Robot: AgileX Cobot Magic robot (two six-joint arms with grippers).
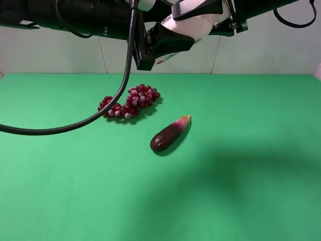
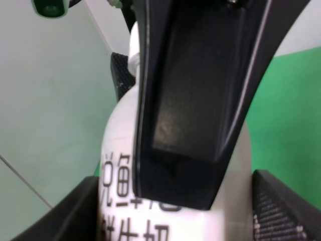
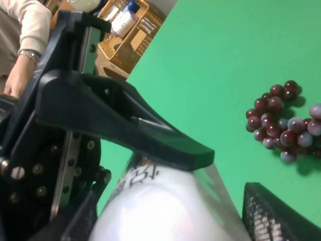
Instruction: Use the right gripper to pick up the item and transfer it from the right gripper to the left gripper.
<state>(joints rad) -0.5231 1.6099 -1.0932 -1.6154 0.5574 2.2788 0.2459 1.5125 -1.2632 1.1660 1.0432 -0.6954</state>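
White plastic bottle (image 2: 116, 145) with dark printed characters on its label fills the lower middle of both wrist frames, held aloft between two grips. The left end effector (image 2: 175, 213) is narrowed onto its body, with textured pads (image 2: 288, 211) pressing either side. The right end effector (image 3: 175, 218) is closed too, and the bottle sits between its pads, apparently nearer the cap end.

The hand-over looks to be at its midpoint, with both holding at once. Next, I judge, the right one must part its jaws and back straight off without dragging the bottle, while the left grip bears the weight alone.

Below, in the centre of the high frame, a dark purple eggplant (image 1: 169, 134) lies on the green counter (image 1: 261, 175). A bunch of red grapes (image 1: 131, 100) sits just beyond, to its upper left. Farthest back, pale wall panels (image 1: 60, 55) close the room.
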